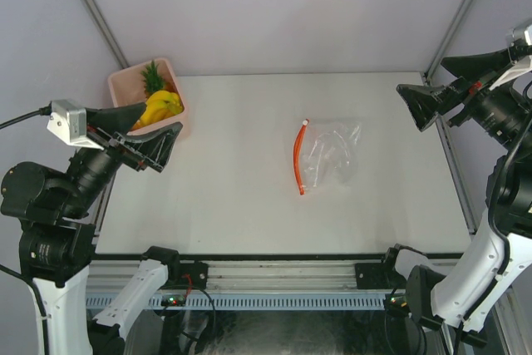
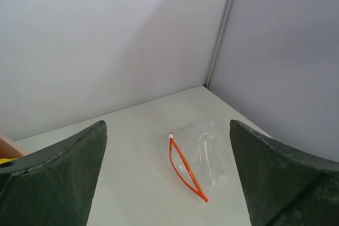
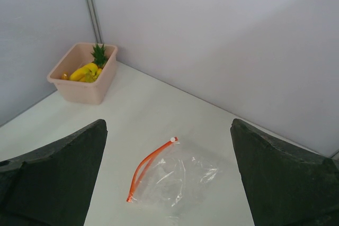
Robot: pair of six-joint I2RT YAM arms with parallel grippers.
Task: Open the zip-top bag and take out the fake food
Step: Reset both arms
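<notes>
Flat on the white table (image 1: pixel 249 205), well to the right of the pink bin (image 1: pixel 122 82) and nearer the arm bases: the zip-top bag (image 1: pixel 330 155), clear and crinkled. Along the bag's bin-facing edge, an orange zip strip (image 1: pixel 300 158), its two strands parted into a narrow loop in both wrist views.

Inside the pink bin, in the table's far left corner: the fake food (image 1: pixel 160 106), a yellow banana bunch with a green leafy pineapple top behind it. Smaller pieces too small to tell apart.

Just in front of the bin, raised above the table: the left gripper (image 1: pixel 160 124), spread fully wide, gripping nothing, one dark finger covering the bin's near rim and part of the bananas in the top view.

Far across from the bin, beyond the bag at the table's right edge: the right gripper (image 1: pixel 422 77), also spread fully wide and holding nothing, raised, apart from the bag.

Behind the bin, a grey frame post (image 1: pixel 96 10) against plain white walls.
</notes>
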